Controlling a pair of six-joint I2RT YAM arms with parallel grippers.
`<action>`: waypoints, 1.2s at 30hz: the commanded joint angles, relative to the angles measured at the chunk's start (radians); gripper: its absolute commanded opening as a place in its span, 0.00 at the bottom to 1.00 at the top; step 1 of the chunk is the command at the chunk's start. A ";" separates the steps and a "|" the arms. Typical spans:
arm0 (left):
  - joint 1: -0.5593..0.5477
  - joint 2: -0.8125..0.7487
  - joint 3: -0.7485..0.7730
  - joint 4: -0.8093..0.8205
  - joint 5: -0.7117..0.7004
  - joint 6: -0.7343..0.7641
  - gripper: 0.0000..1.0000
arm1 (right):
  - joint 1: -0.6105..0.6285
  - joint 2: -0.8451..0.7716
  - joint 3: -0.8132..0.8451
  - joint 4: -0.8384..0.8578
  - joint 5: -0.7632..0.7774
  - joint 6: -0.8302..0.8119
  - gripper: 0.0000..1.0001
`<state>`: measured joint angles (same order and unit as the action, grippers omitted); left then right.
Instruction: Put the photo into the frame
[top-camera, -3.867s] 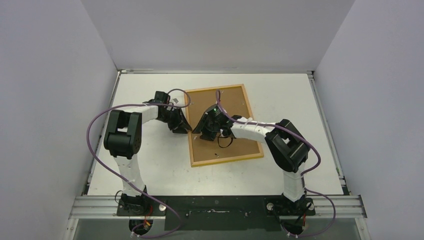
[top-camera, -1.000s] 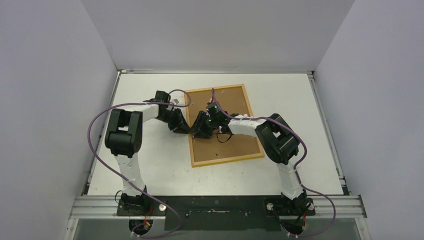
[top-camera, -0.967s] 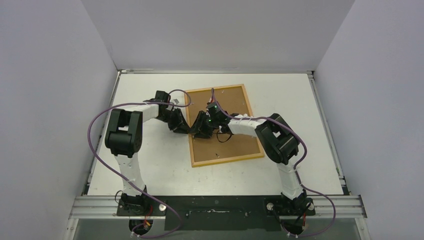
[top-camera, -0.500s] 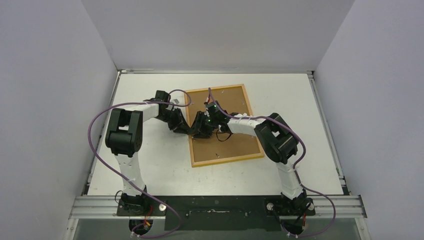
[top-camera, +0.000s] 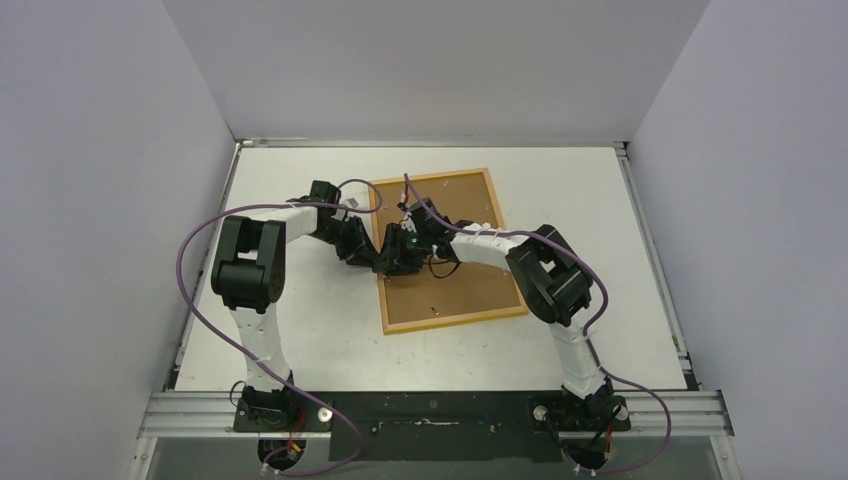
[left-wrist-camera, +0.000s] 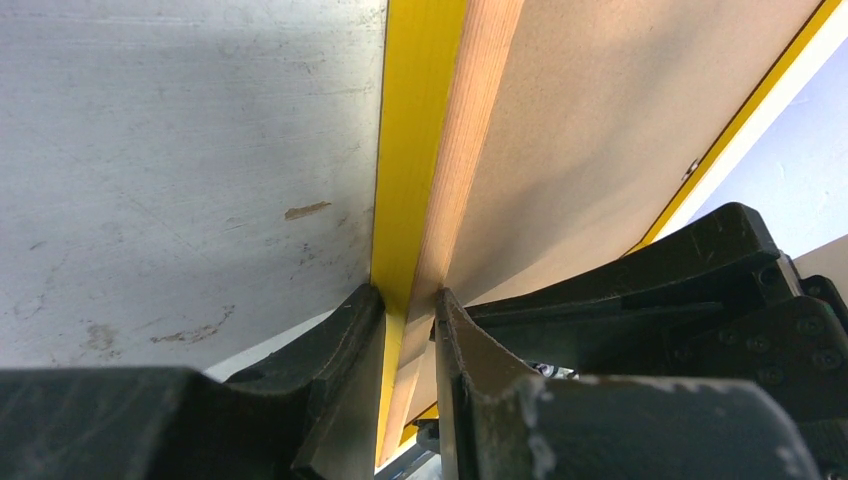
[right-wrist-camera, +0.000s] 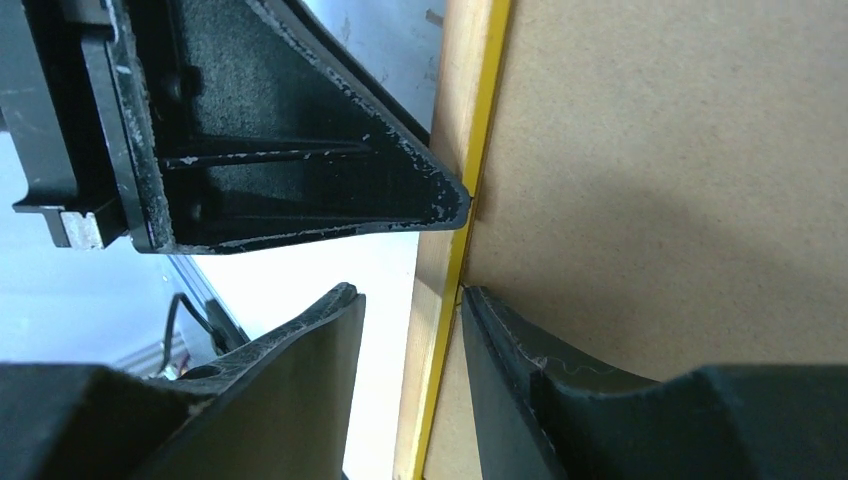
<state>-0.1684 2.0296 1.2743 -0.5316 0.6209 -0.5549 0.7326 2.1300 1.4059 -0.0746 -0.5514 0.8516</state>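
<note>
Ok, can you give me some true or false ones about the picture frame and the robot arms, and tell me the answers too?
1. The frame lies with its brown back facing up. True.
2. The left end effector is clamped on the frame's edge. True.
3. Only one end effector is at the frame. False: the right end effector straddles the same edge too, with one finger against the brown back.
4. The frame is red on its front. False: its front border is yellow.
</note>
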 joint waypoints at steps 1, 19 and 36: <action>0.007 0.036 0.008 -0.038 -0.051 0.042 0.14 | 0.023 0.070 0.022 -0.162 -0.012 -0.157 0.43; 0.016 0.054 0.031 -0.050 -0.055 0.050 0.14 | 0.024 0.099 0.053 -0.233 -0.109 -0.348 0.45; 0.061 0.070 0.050 -0.034 0.037 0.031 0.15 | 0.019 0.088 0.047 -0.172 -0.140 -0.334 0.45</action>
<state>-0.1459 2.0666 1.3079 -0.5732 0.6754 -0.5385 0.7300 2.1754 1.4975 -0.1635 -0.7036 0.5087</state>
